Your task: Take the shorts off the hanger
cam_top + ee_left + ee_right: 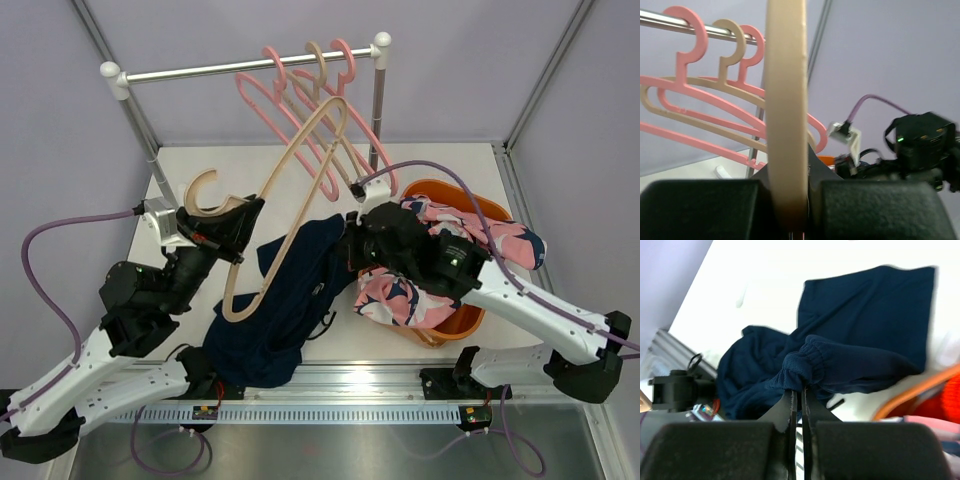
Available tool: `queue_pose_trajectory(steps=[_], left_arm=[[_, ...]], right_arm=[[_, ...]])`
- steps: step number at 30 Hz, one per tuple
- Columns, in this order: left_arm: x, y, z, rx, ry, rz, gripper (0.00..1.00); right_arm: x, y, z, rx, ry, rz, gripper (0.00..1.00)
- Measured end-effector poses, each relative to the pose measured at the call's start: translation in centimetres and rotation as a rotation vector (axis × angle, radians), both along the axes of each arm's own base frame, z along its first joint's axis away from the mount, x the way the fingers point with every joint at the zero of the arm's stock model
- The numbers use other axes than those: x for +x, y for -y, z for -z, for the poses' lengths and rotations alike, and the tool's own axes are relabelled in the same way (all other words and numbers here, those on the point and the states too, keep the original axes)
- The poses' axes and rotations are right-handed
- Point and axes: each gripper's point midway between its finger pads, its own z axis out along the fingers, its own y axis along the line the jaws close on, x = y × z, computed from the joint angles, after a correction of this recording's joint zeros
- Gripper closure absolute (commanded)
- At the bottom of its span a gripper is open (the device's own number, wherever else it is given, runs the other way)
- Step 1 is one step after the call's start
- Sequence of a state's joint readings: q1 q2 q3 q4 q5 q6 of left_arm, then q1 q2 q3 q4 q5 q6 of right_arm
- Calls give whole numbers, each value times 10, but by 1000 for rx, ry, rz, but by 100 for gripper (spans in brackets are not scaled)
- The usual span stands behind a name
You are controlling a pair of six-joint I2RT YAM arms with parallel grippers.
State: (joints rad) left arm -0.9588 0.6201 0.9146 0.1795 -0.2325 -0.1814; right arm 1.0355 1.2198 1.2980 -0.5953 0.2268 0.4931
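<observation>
From above, the navy shorts point(280, 320) lie crumpled on the table point(450, 165) between the two arms, and their upper edge reaches the right gripper point(352, 248). In the left wrist view, the left gripper point(790, 200) is clamped on the bar of the beige hanger point(785, 100). In the right wrist view, the fingers are nearly together and pinch the shorts' elastic waistband.

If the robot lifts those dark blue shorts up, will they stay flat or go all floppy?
Probably floppy: the dark navy shorts lie crumpled in soft folds. They will likely bunch wherever they are pinched, as the waistband does in the right gripper. The cloth looks thin, so they are probably light.
</observation>
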Motion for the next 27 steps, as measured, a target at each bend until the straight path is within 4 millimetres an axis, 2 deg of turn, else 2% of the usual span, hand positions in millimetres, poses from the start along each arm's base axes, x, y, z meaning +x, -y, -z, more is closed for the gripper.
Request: queue_pose_trajectory(steps=[3, 7, 9, 12, 16, 18, 20, 21, 24, 27], left_arm=[[5, -6, 3, 1, -20, -37, 100], [6, -13, 9, 12, -43, -68, 100], [5, -19, 10, 11, -50, -81, 100], [3, -28, 7, -6, -49, -98, 100], [3, -33, 9, -7, -58, -113, 100], [4, -33, 12, 0, -65, -117, 100], [5, -32, 17, 9, -75, -119, 100], [6, -31, 19, 14, -80, -120, 100], [7, -29, 26, 28, -94, -122, 100], [8, -29, 30, 37, -99, -123, 100]], right_arm=[[6, 21, -35, -17, 82, 48, 100], [13, 66, -124, 39, 283, 154, 100], [11, 102, -180, 87, 413, 231, 100], [-1, 168, -262, 194, 606, 367, 100], [-27, 252, -340, 330, 807, 541, 100], [-39, 292, -366, 388, 882, 649, 100], [-46, 318, -384, 435, 925, 734, 100], [-47, 325, -390, 444, 938, 761, 100], [-45, 329, -399, 440, 952, 811, 100], [-34, 314, -401, 405, 953, 817, 100]])
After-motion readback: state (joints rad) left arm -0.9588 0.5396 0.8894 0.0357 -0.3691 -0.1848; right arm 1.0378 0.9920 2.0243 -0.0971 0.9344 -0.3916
